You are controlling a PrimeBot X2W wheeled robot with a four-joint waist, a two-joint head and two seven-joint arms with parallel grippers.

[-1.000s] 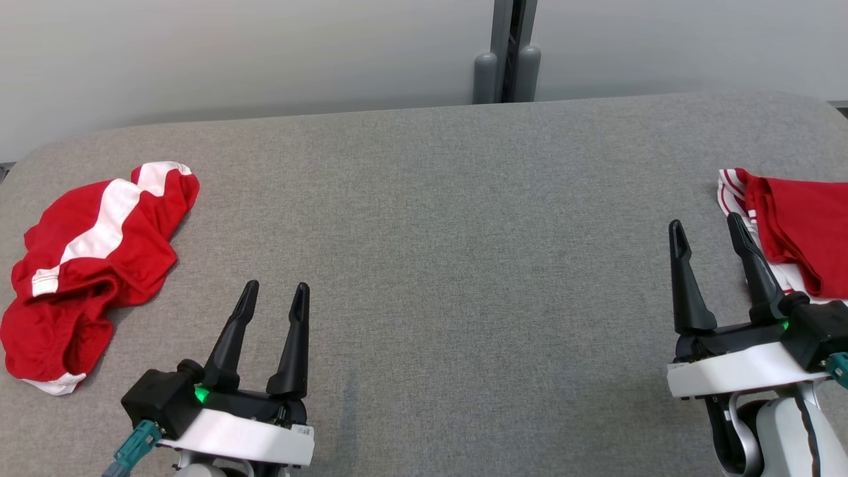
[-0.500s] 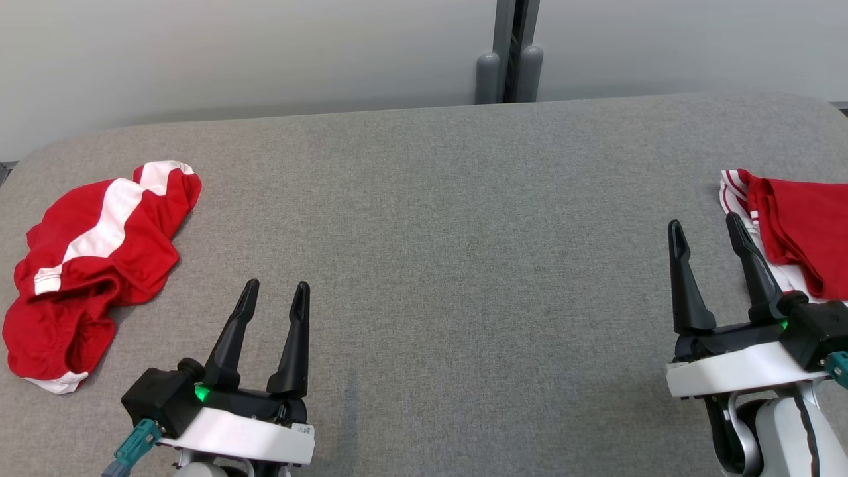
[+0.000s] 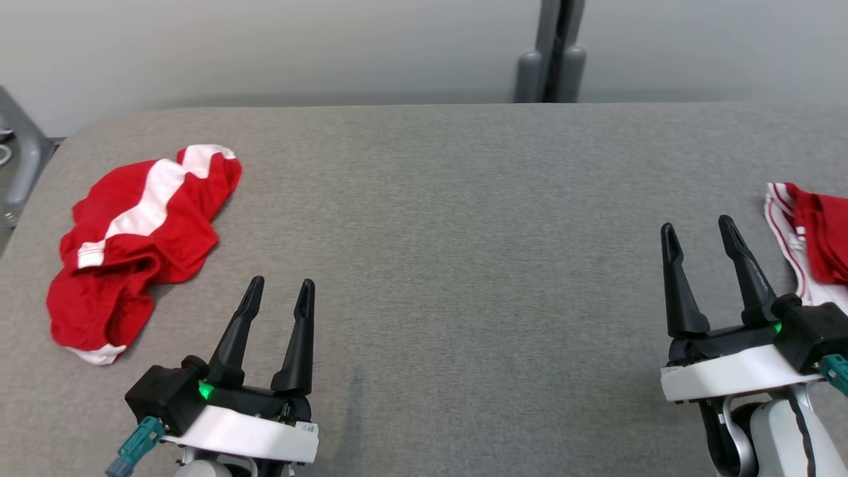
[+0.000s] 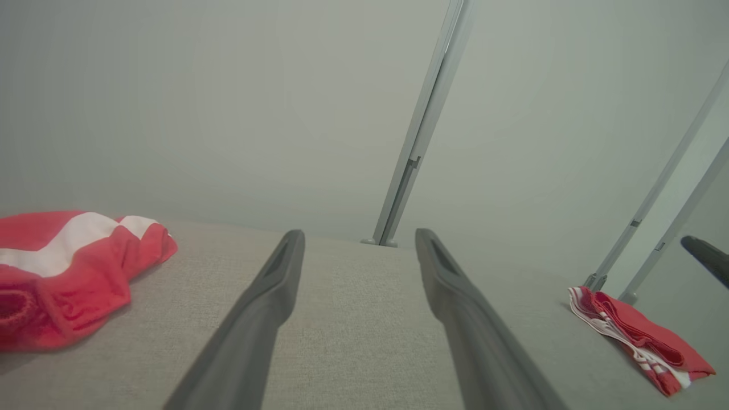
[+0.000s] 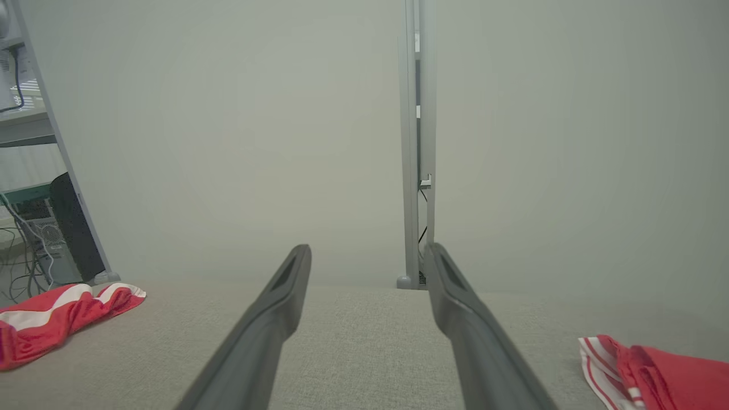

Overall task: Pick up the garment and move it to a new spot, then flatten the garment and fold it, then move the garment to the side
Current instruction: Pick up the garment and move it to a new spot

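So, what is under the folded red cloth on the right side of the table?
A white layer with red stripes shows beneath the folded red cloth, on the grey table. Its covered part is hidden; one garment or two, unclear.

A grey fabric tabletop (image 3: 450,218) carries a crumpled red-and-white garment (image 3: 152,232) near its left edge; a folded red-and-white garment (image 3: 821,232) lies at its right edge.

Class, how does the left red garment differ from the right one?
The left garment lies crumpled in a loose heap; the right garment is folded flat. The left garment carries one broad white band; the right garment shows thin red-and-white stripes along its edge. Both are red, resting on the grey table.
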